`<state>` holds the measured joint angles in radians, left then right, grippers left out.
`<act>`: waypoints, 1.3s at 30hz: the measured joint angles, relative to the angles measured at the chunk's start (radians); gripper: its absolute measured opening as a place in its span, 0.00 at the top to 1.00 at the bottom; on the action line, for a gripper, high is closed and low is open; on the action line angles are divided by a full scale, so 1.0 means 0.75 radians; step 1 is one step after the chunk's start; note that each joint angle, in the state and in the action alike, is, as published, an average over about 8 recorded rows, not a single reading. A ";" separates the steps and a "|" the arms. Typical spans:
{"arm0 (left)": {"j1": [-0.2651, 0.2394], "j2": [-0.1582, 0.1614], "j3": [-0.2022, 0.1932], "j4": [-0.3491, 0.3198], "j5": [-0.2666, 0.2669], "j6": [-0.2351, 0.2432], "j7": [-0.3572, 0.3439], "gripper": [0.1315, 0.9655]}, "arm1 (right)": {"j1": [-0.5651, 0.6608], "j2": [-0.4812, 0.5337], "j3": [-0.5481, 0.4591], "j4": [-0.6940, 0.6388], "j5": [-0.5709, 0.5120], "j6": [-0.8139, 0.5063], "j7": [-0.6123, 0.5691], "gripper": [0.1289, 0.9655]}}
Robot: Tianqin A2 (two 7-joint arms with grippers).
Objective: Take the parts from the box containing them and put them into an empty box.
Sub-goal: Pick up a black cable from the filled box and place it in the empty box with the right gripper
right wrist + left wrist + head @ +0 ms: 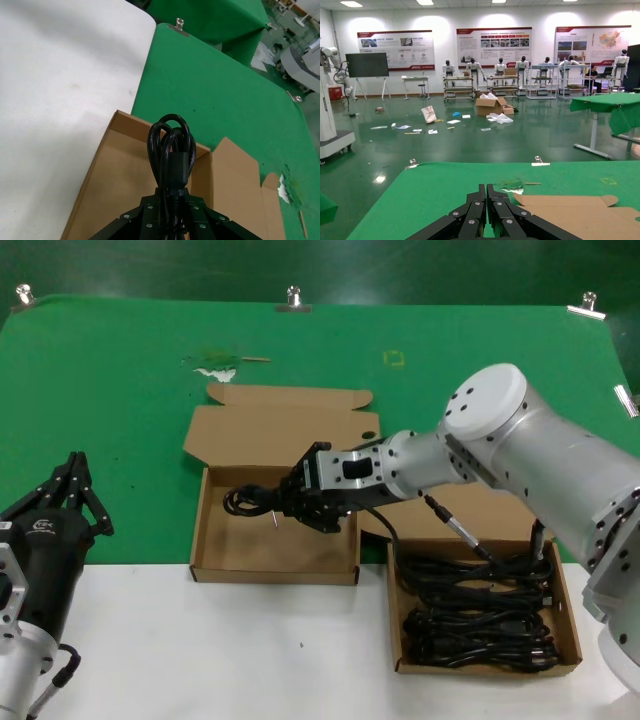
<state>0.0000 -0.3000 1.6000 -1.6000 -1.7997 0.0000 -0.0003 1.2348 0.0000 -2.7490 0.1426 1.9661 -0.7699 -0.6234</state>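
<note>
My right gripper (pixel 292 502) is shut on a black power cord bundle (pixel 247 502) and holds it just above the floor of the empty cardboard box (pixel 215 550), near its middle. In the right wrist view the coiled cord (pixel 170 145) sticks out past the gripper (pixel 172 200) over the box's floor (pixel 112 195). The box containing the parts (pixel 570 625) stands to the right, with several black cord bundles (pixel 478 615) in it. My left gripper (pixel 76 478) is shut and empty, parked at the table's left; it also shows in the left wrist view (pixel 486 192).
The empty box's lid flap (pixel 285 425) lies open toward the back; it also shows in the left wrist view (pixel 580 212). A torn pale patch (pixel 213 364) marks the green cloth (pixel 110 390) behind it. A white table strip (pixel 220 650) runs along the front.
</note>
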 joint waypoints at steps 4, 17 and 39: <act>0.000 0.000 0.000 0.000 0.000 0.000 0.000 0.98 | -0.017 0.000 -0.004 0.012 0.018 0.022 -0.018 0.91; 0.000 0.000 0.000 0.000 0.000 0.000 0.000 0.98 | -0.048 0.000 -0.005 0.032 0.045 0.097 -0.071 0.91; 0.000 0.000 0.000 0.000 0.000 0.000 0.000 0.98 | -0.062 0.000 -0.005 0.040 0.062 0.170 -0.129 0.89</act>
<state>0.0000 -0.3000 1.6000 -1.6000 -1.7997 0.0000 -0.0003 1.1880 0.0000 -2.7529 0.1723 2.0128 -0.6423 -0.7204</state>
